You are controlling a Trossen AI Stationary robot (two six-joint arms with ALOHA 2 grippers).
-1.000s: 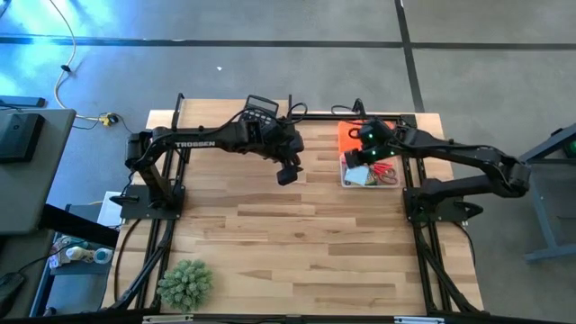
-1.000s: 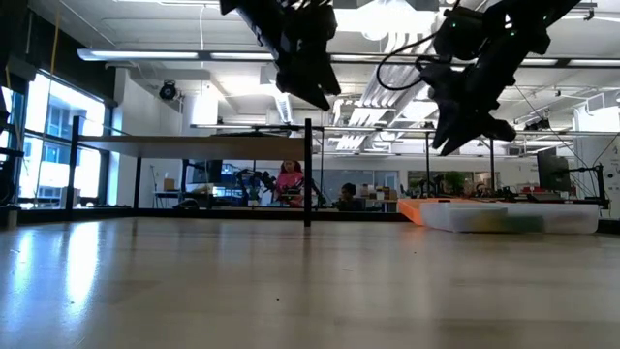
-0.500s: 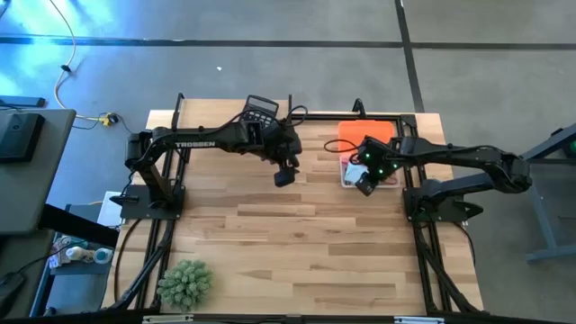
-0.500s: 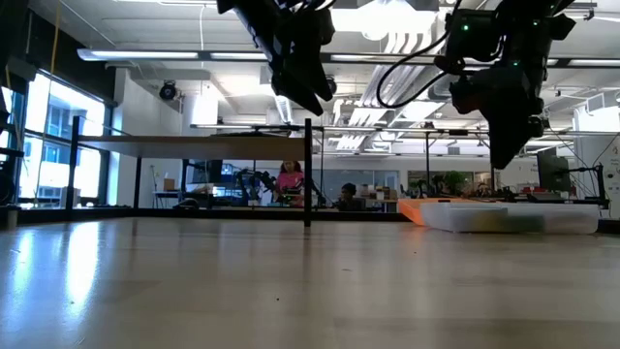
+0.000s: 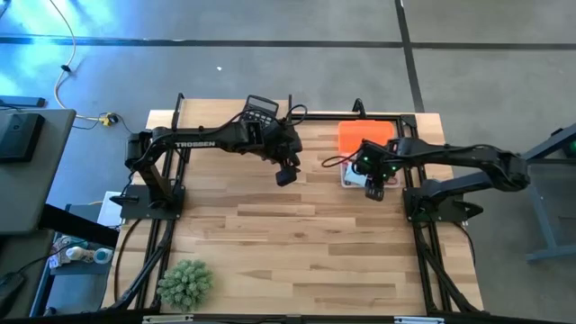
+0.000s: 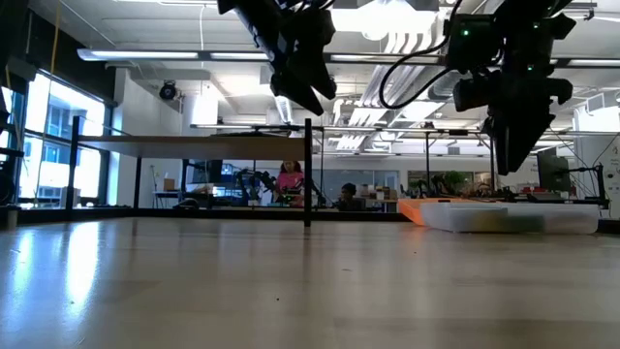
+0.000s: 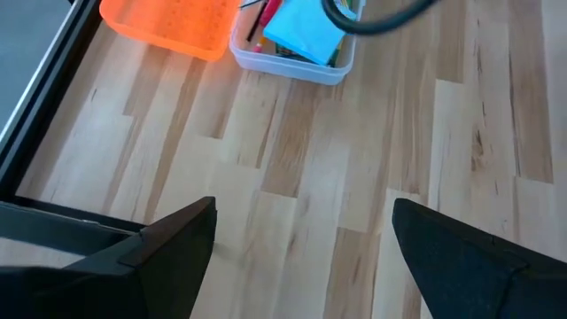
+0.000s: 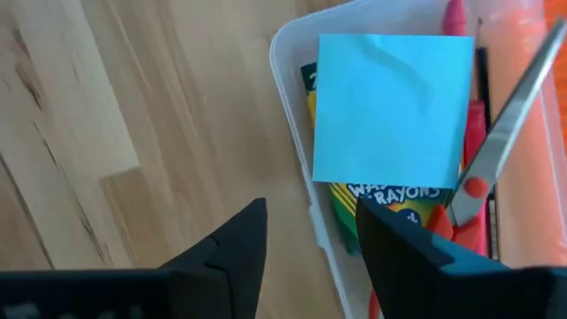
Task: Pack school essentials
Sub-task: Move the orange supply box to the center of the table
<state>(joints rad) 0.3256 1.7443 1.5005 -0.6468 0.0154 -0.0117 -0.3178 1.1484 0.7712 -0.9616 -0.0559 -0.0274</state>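
Observation:
A clear plastic box (image 8: pixel 292 124) stands at the table's far right. In it lie the school essentials: a pale blue note pad (image 8: pixel 390 111) on top of a crayon box (image 8: pixel 390 199), red-handled scissors (image 8: pixel 505 133) and a pink-red marker (image 8: pixel 456 18). My right gripper (image 8: pixel 310 257) hangs open above the box's near left rim and points steeply down, with nothing between its fingers. In the high view my right arm (image 5: pixel 375 189) covers most of the box. My left gripper (image 5: pixel 286 175) hangs open and empty over the table's far middle, well above the wood (image 7: pixel 301 257).
An orange lid or tray (image 5: pixel 364 135) lies against the box's far side. A black calculator (image 5: pixel 261 110) sits at the far edge under my left arm. A spiky green plant (image 5: pixel 185 283) stands at the near left corner. Bare wood (image 5: pixel 297 243) spreads across the middle and the near side.
My right gripper has moved from over the box's far part toward the table's near edge, to the box's near left rim. It has sunk a little, rolled about its own axis and tipped further down. My left arm has kept still.

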